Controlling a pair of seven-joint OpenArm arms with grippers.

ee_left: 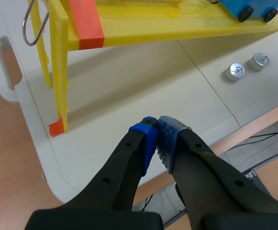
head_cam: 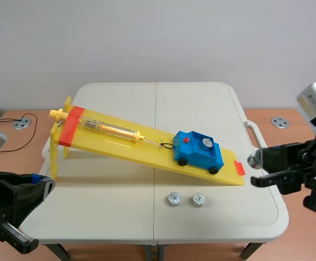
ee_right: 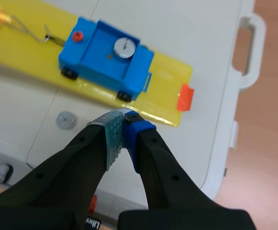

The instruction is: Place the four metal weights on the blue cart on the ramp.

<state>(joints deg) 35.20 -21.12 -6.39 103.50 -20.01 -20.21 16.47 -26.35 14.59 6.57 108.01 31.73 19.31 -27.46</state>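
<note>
Both my pincers are pressed together and hold nothing. My left pincer hangs at the near left corner of the surface, below the ramp's raised end. My right pincer hovers off the ramp's low end, just short of the blue cart.

The yellow ramp runs lengthwise across the surface, high on my left and low on my right. The cart sits near the bottom, hooked to a spring scale that lies along the slope. One metal weight sits in the cart's tray, beside a red knob.

Two more weights lie side by side on the surface, just in front of the ramp's low half: one toward my left, the other toward my right. I cannot find a fourth.

I judge my right arm the nearer one. The loose pair lies to the left of that pincer and closer to my edge of the surface, so the next pick should fall to it.

Each weight has a small mark on top, too small to read. I see no brand.
</note>
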